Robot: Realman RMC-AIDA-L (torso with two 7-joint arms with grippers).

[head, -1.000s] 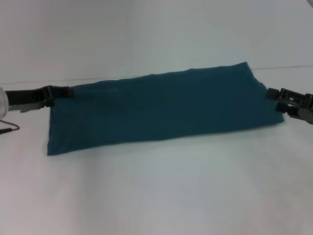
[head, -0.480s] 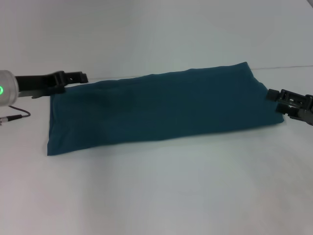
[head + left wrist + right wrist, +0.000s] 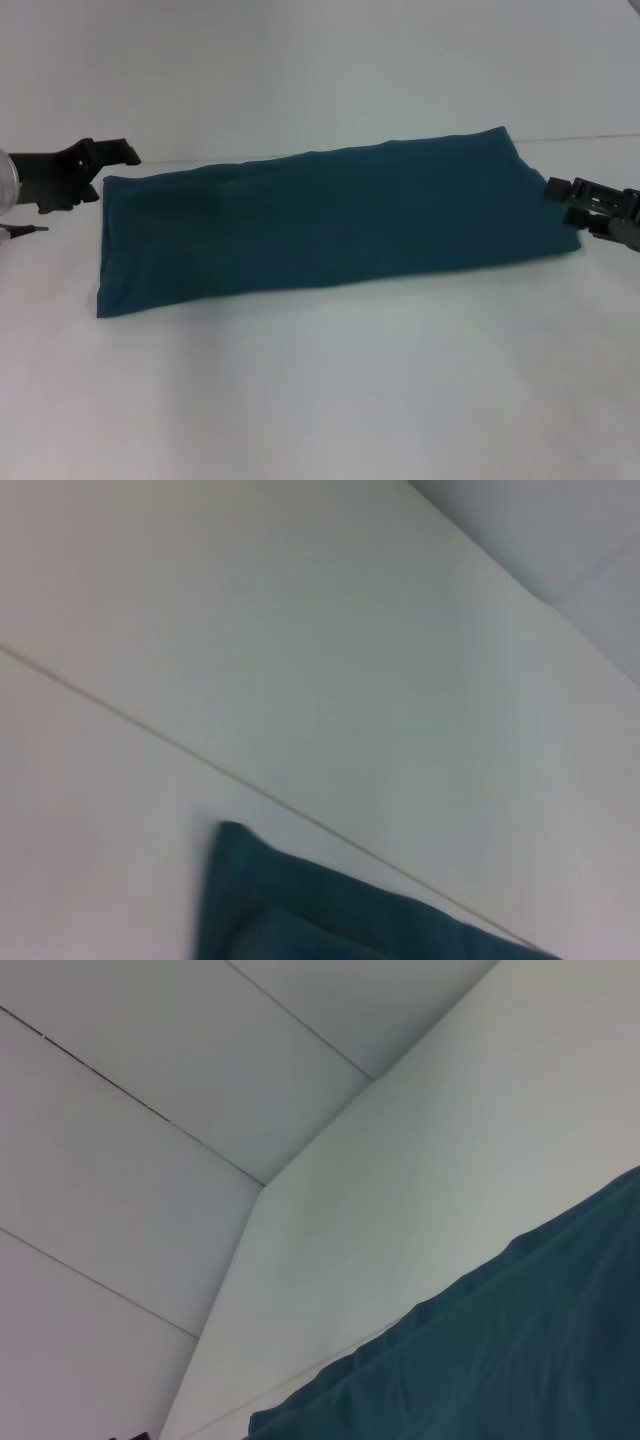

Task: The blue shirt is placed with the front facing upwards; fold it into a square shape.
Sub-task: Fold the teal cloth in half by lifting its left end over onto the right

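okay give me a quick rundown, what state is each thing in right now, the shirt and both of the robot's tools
blue shirt: folded into a long band, lying flat on the table, print hidden, not yet square.
left tool: just off the shirt's far left corner, not holding the cloth.
right tool: above the shirt's right end, by its edge; open, not holding the cloth.

1. The blue shirt [image 3: 330, 220] lies across the middle of the white table [image 3: 330, 400], folded into a long band running from 9 o'clock up toward 2 o'clock, no print showing.
2. Left gripper [image 3: 118, 154] sits at 10 o'clock, just off the shirt's far left corner, holding no cloth.
3. Right gripper [image 3: 560, 190] sits at 3 o'clock, above the shirt's right end.
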